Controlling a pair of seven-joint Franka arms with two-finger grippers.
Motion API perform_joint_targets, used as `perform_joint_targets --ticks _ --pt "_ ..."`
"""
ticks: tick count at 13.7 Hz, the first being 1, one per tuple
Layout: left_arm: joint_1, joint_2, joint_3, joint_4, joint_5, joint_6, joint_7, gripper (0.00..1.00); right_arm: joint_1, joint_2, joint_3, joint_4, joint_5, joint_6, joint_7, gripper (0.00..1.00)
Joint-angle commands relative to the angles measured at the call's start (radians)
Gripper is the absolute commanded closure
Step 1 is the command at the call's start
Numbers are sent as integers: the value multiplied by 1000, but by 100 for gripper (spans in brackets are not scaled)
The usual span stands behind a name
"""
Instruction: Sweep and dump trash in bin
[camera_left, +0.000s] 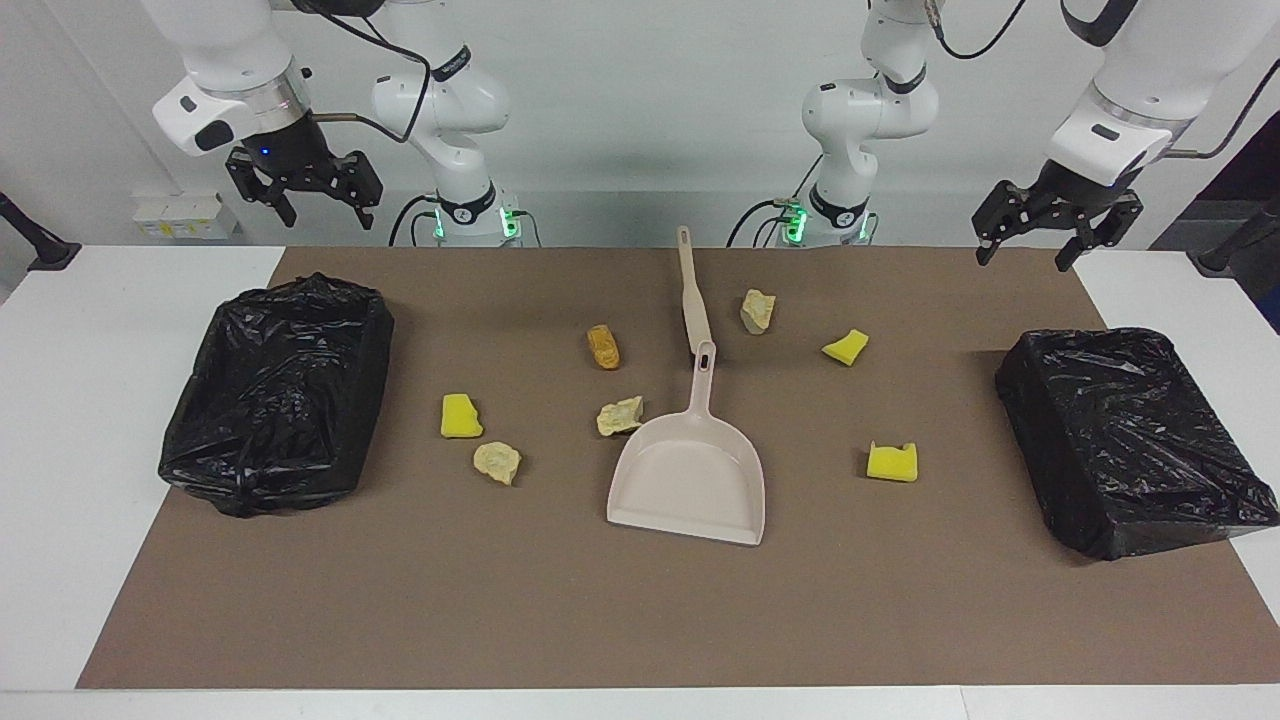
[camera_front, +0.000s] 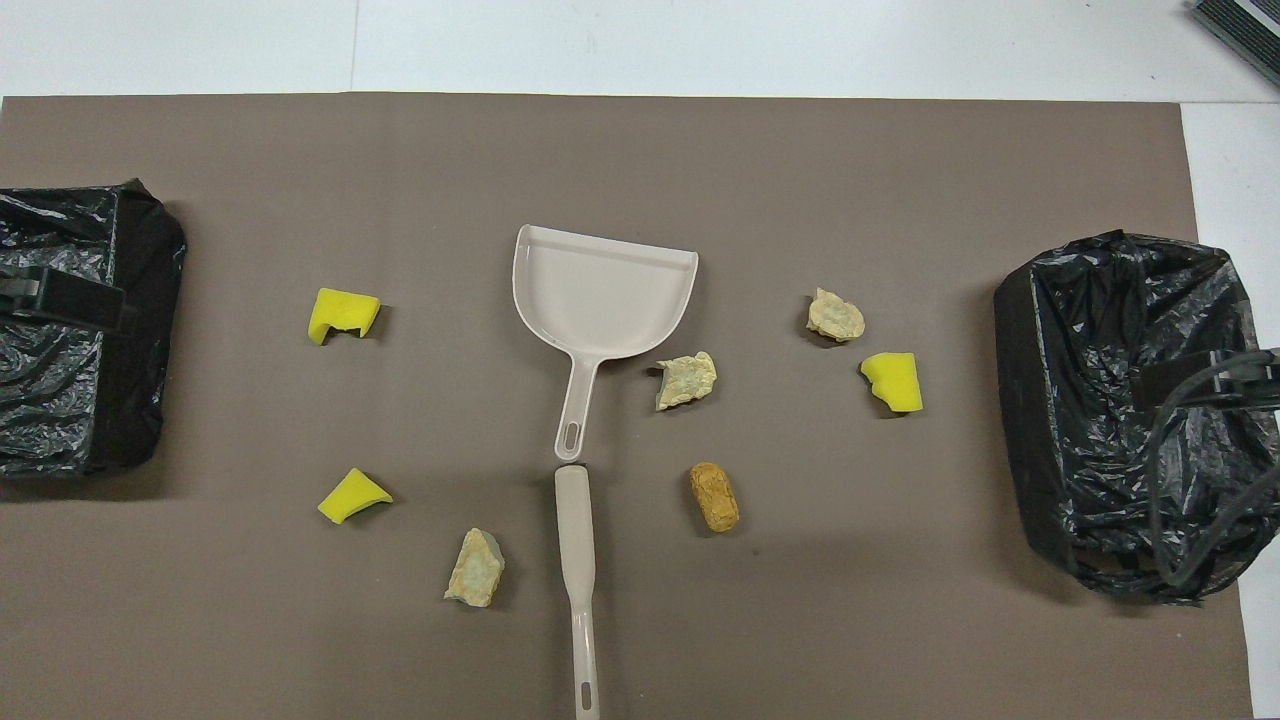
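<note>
Left gripper (camera_left: 1036, 238) upper right of facing view, jaws apart, holding nothing; right gripper (camera_left: 308, 196) upper left, likewise. Dustpan (camera_left: 690, 470) centre frame (brush (camera_left: 694, 305) just above), seven trash scraps (camera_left: 461, 416) scattered around.

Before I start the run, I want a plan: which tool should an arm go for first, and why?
Probably the right gripper should descend on the brush. Both grippers hang open and empty, the left gripper included. All seven scraps lie loose on the mat, and the dustpan is empty, so sweeping comes first.
</note>
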Motion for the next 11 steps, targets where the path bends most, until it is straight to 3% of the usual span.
perform_joint_targets --ticks 1,6,11 --pt "-3 -6 -6 8 1 -5 -3 0 -13 78 3 123 8 -59 -3 0" --pt "-8 -9 -14 6 -3 -21 -4 0 -5 73 3 90 22 -18 11 0" --pt "-8 -57 -49 -73 -4 14 -3 0 -2 79 14 24 41 48 13 0"
